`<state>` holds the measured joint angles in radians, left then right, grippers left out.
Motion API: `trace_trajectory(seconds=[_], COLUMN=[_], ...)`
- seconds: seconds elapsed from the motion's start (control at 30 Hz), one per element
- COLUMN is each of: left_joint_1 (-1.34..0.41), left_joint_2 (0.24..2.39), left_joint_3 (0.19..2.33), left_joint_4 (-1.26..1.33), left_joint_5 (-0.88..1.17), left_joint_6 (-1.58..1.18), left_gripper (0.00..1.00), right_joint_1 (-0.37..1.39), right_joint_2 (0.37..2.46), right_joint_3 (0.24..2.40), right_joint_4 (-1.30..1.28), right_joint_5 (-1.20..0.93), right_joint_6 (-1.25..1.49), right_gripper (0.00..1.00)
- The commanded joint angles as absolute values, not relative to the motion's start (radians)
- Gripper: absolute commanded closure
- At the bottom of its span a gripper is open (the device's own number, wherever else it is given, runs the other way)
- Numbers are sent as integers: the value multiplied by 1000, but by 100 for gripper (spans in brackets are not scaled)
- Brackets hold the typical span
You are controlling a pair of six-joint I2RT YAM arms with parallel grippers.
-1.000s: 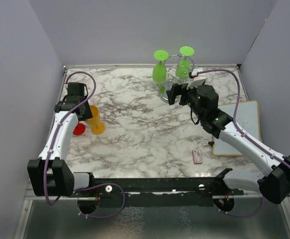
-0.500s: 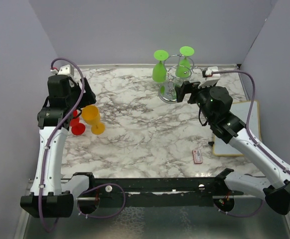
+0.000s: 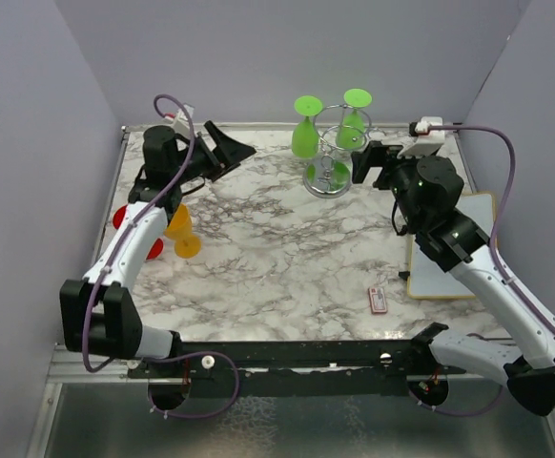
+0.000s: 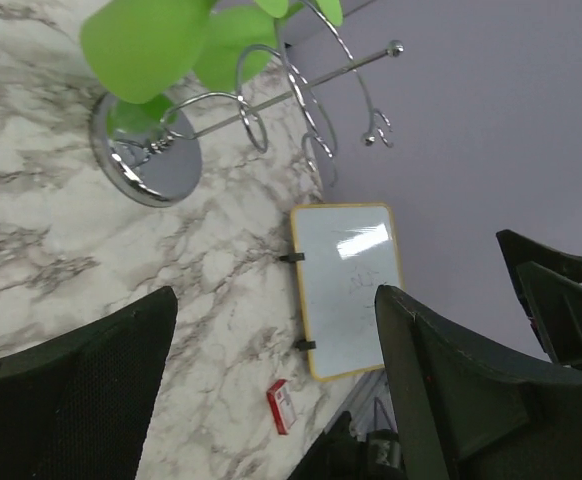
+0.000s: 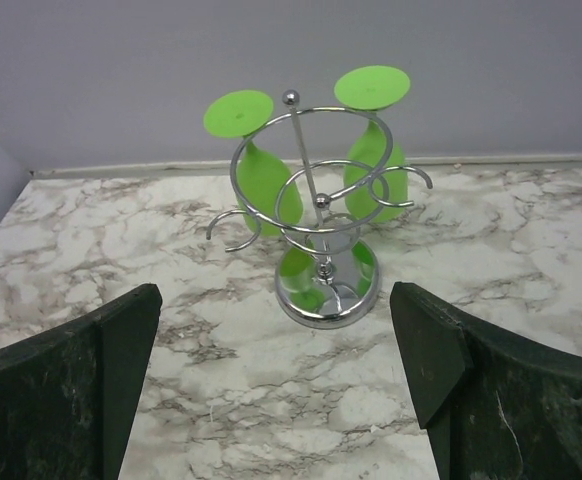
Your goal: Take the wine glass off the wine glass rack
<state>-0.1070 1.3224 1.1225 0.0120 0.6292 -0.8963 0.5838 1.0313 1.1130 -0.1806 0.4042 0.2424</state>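
The chrome wine glass rack [image 3: 328,177] stands at the back middle of the marble table. Two green wine glasses hang upside down from its wire loops, one on the left [image 3: 305,134] and one on the right [image 3: 356,122]. My right gripper [image 3: 363,162] is open and empty just right of the rack, facing it. In the right wrist view the rack [image 5: 327,288] and both glasses [image 5: 266,185] [image 5: 376,170] lie ahead between my open fingers. My left gripper [image 3: 228,149] is open and empty, raised left of the rack. The left wrist view shows the rack base [image 4: 151,170] and a green glass [image 4: 141,45].
An orange glass [image 3: 180,227] and a red glass [image 3: 125,218] are on the left of the table. A yellow-framed whiteboard [image 3: 449,248] lies on the right. A small red and white box [image 3: 378,301] lies near the front right. Grey walls close in the back and sides.
My left arm left the orange glass, rose and swung back and right towards the rack. My right gripper drew back to the right, away from the rack's base.
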Motion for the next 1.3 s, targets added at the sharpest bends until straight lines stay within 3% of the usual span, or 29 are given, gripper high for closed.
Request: trace_trajectory(seconds=[0.0,0.17,0.33,0.73,1.13,1.2,1.27], left_joint_1=[-213,-309,-351,-393,-399,-400,-399], left_joint_2=[1434,1564,1721,2010,2173,2196,2241], left_joint_3=[1212,1302,1417,1726,1961,2000,2070], left_joint_4=[258,250,225,233,93,74,57], left_joint_5=[639,416,236,113,-3,-6,13], left_joint_6=[-1054,-1072,-1133,-1168,-1142,-1139,-1135], left_gripper=[18,24,24,27,23,26,35], right_joint_1=[517,379,374,371,371,371,370], right_joint_2=[1090,1158,1151,1062,1034,1027,1015], right_joint_3=[1214,1286,1288,1229,1205,1199,1186], right_joint_4=[-299,-341,-328,-300,-293,-285,-274], right_joint_5=[404,161,107,163,174,177,182], right_joint_6=[278,327,325,287,286,284,282], right_gripper=[0,0,0,0,0,0,0])
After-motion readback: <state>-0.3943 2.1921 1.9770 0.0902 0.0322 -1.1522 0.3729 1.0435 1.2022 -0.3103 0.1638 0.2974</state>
